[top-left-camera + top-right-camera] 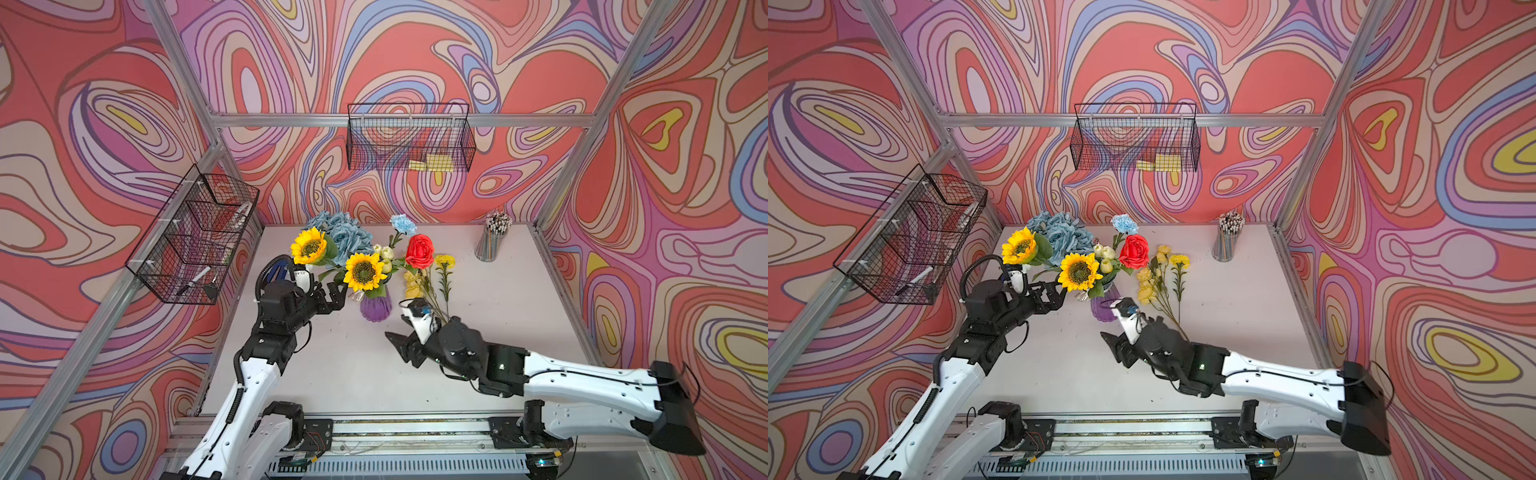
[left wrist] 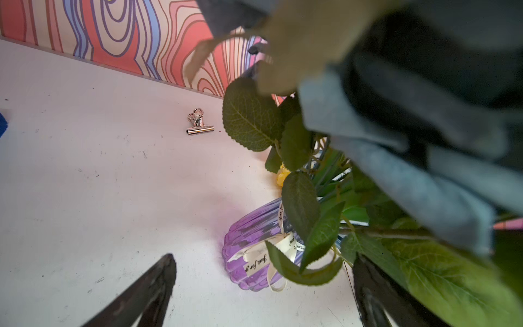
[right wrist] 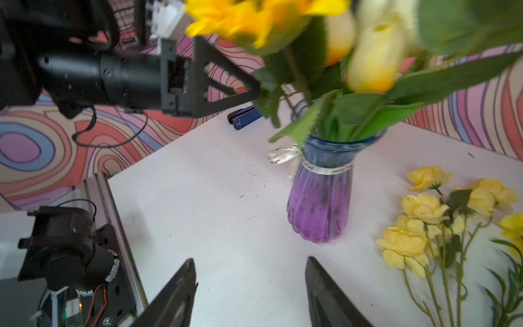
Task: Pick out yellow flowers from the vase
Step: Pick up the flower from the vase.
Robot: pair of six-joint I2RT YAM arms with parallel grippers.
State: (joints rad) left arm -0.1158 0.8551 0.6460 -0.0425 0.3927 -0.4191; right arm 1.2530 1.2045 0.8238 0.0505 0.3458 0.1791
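Vase (image 1: 375, 307) stands upright between both grippers, just ahead of left gripper (image 1: 338, 296). Jaws of left gripper stand wide apart, clamping nothing; its fingertips sit at the leaves (image 2: 305, 226) under the front sunflower (image 1: 364, 272). Above it, the second sunflower (image 1: 309, 246); both stand in the vase. Jaws of right gripper (image 1: 399, 347) are parted and empty, low over the table (image 1: 332, 374), vase ahead of its tips. Rose spray (image 1: 1148, 282) and yellow carnation (image 1: 444, 260) lie flat on the table just right of the vase.
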